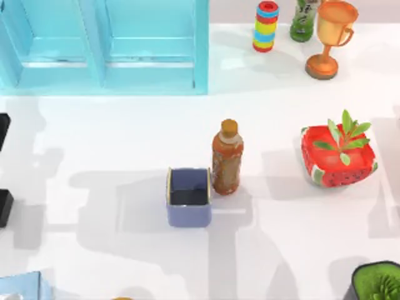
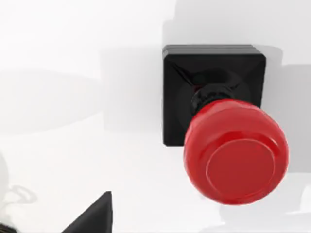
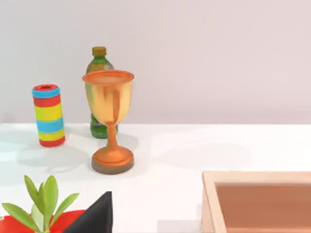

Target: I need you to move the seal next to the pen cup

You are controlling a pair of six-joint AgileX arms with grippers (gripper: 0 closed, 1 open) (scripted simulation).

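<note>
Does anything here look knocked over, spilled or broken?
Nothing stands out. The seal sits upright on its black base, intact. The pen cup and the brown bottle beside it stand upright, as do the trophy and striped can. No spills.

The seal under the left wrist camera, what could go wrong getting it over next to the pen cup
The seal is top-heavy, a wide red knob on a small black base, so an off-center grip could tip it or let it slip. The brown bottle stands tight against the right side of the pen cup, so setting down there risks knocking it over; the cup's left or near side looks safer. The cup itself is light-looking and could get pushed if the seal is lowered too close.
</note>
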